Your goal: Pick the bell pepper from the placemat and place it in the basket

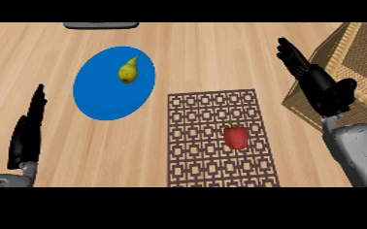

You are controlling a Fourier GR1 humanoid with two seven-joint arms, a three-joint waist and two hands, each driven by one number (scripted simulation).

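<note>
The bell pepper [236, 138], red with a green stem, lies on the patterned placemat [215, 174] near the view's lower middle, untouched. The left hand [25, 135] rests at the left edge, fingers straight and together. The right hand [315, 80] hangs flat, fingers extended, in front of the wicker basket [344, 53]. Farther back, a pear [128, 71] sits on a blue plate [100, 97].
</note>
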